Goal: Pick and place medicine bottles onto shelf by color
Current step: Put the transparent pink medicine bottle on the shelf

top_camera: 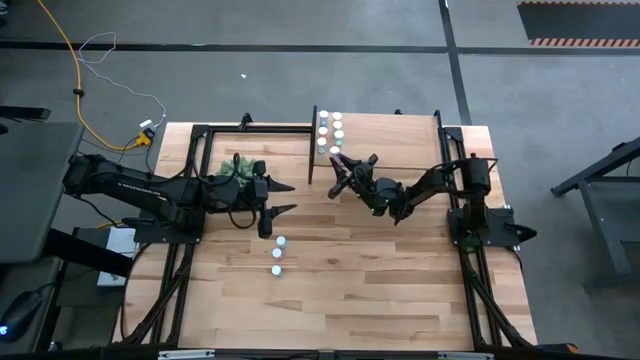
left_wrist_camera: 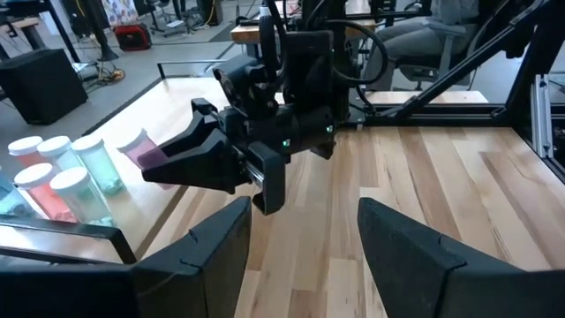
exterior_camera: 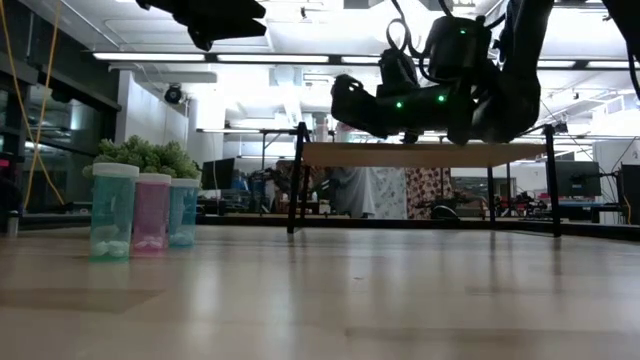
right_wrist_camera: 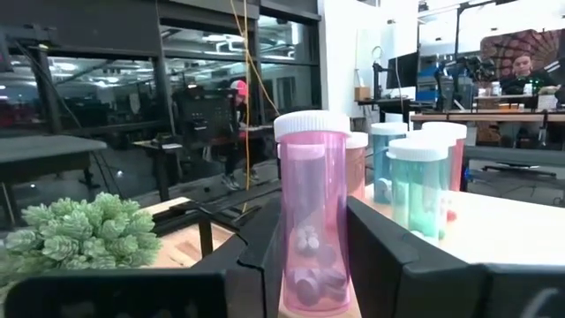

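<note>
We held a pink bottle (right_wrist_camera: 311, 212) clamped in the right gripper (top_camera: 340, 172) at the shelf's (top_camera: 400, 135) left edge beside the bottles already shelved (top_camera: 331, 131), while three bottles (top_camera: 277, 255) waited mid-table by the open, empty left gripper (top_camera: 281, 198).

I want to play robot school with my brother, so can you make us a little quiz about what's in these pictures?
1. True or false: the right end effector holds a pink bottle.
2. How many bottles stand on the table, away from the shelf? A) two B) three C) five
3. Name the green thing on the table near the open left end effector.

Key: 1. True. 2. B. 3. The plant.
</note>
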Robot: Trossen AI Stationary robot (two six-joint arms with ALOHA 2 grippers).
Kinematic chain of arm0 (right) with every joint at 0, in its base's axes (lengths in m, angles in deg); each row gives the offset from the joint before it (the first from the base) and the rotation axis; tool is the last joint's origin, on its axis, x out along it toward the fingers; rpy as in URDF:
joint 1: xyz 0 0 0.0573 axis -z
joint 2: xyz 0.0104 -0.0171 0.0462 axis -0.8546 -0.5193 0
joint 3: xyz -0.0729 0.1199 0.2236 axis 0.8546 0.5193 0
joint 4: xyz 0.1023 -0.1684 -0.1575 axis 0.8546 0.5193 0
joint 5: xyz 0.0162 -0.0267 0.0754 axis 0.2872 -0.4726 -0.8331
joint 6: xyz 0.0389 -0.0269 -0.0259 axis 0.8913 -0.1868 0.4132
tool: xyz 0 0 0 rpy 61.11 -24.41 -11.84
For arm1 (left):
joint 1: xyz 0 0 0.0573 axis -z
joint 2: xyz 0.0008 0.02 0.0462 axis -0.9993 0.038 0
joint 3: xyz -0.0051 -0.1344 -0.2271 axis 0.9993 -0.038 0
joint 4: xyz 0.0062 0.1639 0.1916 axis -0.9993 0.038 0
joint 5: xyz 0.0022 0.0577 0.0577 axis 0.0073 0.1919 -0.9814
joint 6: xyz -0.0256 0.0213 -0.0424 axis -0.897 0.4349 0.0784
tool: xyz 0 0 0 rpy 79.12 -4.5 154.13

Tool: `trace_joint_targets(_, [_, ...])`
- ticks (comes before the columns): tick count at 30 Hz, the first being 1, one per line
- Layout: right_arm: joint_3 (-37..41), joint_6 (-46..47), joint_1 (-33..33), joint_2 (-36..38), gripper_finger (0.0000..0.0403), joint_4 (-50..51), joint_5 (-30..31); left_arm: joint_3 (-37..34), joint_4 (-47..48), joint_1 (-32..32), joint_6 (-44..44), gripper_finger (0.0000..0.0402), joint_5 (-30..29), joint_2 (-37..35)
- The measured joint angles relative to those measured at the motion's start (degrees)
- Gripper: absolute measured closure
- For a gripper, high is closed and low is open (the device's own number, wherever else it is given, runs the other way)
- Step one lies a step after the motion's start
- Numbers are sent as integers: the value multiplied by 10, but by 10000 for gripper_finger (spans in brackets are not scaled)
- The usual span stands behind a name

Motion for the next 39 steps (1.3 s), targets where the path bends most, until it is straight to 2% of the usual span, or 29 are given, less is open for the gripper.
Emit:
trace_joint_targets(18, [1, -7, 0, 1, 313, 30, 16, 0, 0, 0, 0, 202, 0, 0])
trace_joint_targets(27, [1, -21, 0, 0, 291, 33, 17, 0, 2, 0, 0, 202, 0, 0])
trace_joint_targets(39, [1, -26, 0, -1, 289, 39, 27, 0, 2, 0, 0, 202, 0, 0])
